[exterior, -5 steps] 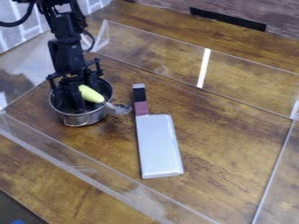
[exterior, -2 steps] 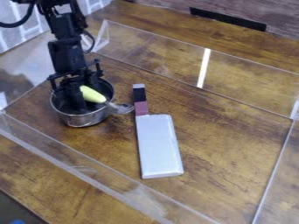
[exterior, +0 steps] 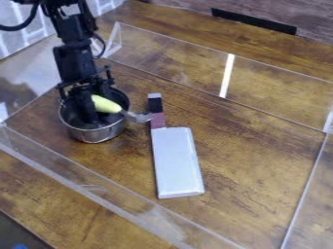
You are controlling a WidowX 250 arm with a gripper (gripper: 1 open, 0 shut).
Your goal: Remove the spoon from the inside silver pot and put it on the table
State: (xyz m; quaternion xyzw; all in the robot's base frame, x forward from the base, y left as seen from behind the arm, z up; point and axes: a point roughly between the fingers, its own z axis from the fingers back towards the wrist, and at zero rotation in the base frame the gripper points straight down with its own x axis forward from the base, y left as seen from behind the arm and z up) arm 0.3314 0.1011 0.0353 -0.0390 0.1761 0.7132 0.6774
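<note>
- Reaching steeply down from the upper left, the black robot arm (exterior: 68,34) ends in the tool (exterior: 81,94), which sits inside the silver pot (exterior: 93,124).
- The tool's jaws stand partly apart around the near end of the spoon (exterior: 109,102); from this angle they look closed on its thick light-yellow handle, though the actual contact is hidden by the dark fingers.
- The spoon lies tilted across the pot, yellow handle over the bowl of the pot and its thin metal end (exterior: 138,118) poking out over the right rim.
- It is inside the pot, not on the tabletop (exterior: 260,185).
- The pot is small, round and shiny, standing upright near the left side of the dark wood-grain tabletop, close to the front acrylic wall (exterior: 78,175).
- Just right of the pot lies a flat white rectangular block (exterior: 176,160) with a dark end (exterior: 155,109); the dark end lies close to the spoon's metal tip, and whether they touch cannot be told.
- The block lies lengthwise, running from the pot's side toward the front of the tabletop.
- Low clear walls edge the working area on all sides, and a bright streak of reflection (exterior: 227,75) stands on the far wall.
</note>
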